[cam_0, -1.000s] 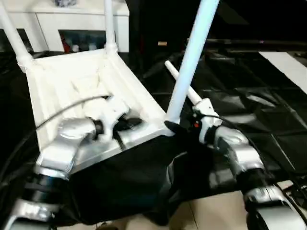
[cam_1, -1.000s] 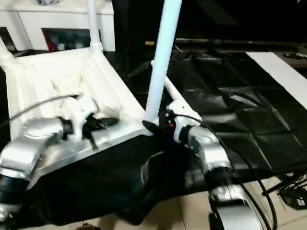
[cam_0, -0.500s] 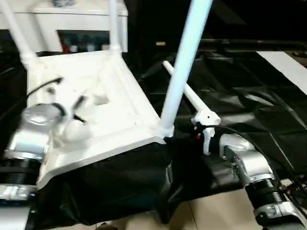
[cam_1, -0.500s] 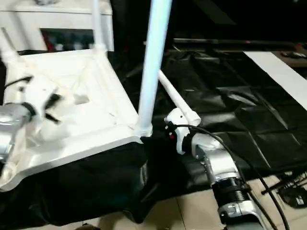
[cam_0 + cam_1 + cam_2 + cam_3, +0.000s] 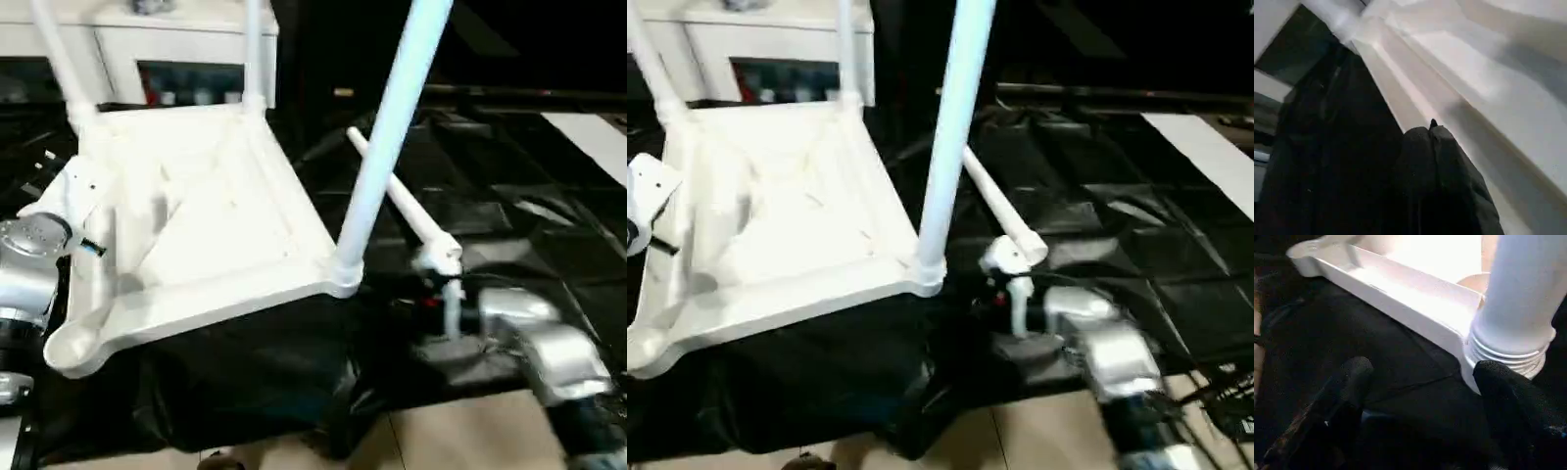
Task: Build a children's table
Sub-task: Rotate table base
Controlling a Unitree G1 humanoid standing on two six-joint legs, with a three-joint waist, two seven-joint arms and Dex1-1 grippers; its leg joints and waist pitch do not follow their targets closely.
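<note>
Black sheeting (image 5: pixel 549 245) covers the work surface and hangs over its near edge, with pale floor tiles (image 5: pixel 460 436) below at six o'clock and a white cabinet (image 5: pixel 186 49) standing at eleven o'clock behind. On the sheeting, upside down, lies the white table top (image 5: pixel 206 235), spreading from the centre toward nine o'clock with its ribbed underside facing up. Three legs rise from its corner sockets: a thick near leg (image 5: pixel 387 137) slanting up toward one o'clock from the near right corner, and two far legs (image 5: pixel 253 49) at the back corners. The near left socket (image 5: pixel 69 348), at eight o'clock, stands empty. A fourth leg (image 5: pixel 402 201) lies loose on the sheeting just beyond the near leg, running toward four o'clock. The right gripper (image 5: pixel 1420 382) sits at four o'clock beside the near right corner, its jaws spread wide, holding nothing, one finger close by the ribbed base of the near leg. The left gripper (image 5: pixel 1431 134) is at nine o'clock, fingers pressed together and empty, its tip near the table top's rim.
</note>
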